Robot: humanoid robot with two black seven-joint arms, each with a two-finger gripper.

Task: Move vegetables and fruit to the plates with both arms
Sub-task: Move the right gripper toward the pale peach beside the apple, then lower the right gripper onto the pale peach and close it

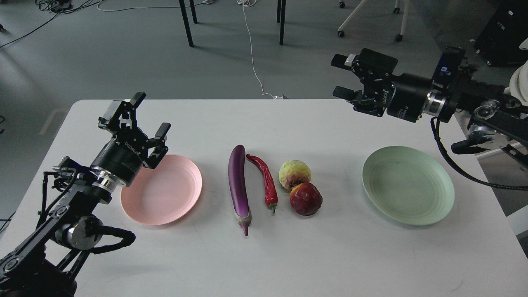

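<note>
- Nothing is held: the left gripper [150,115] and right gripper [340,77] are spread wide.
- The eggplant [239,183] should be grasped mid-body for the pink plate [181,198].
- The near red fruit [305,199] suits the green plate [408,185].

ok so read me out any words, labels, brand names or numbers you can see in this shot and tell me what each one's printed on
"ROBOTIQ": white lettering on the body of the left gripper, read with some doubt.
White lettering on the body of the right gripper: looks like the same brand, but turned sideways and too small to be sure.
Further white print on the right wrist housing: too small to read.
Plates, vegetables, fruit and table: no text.
</note>
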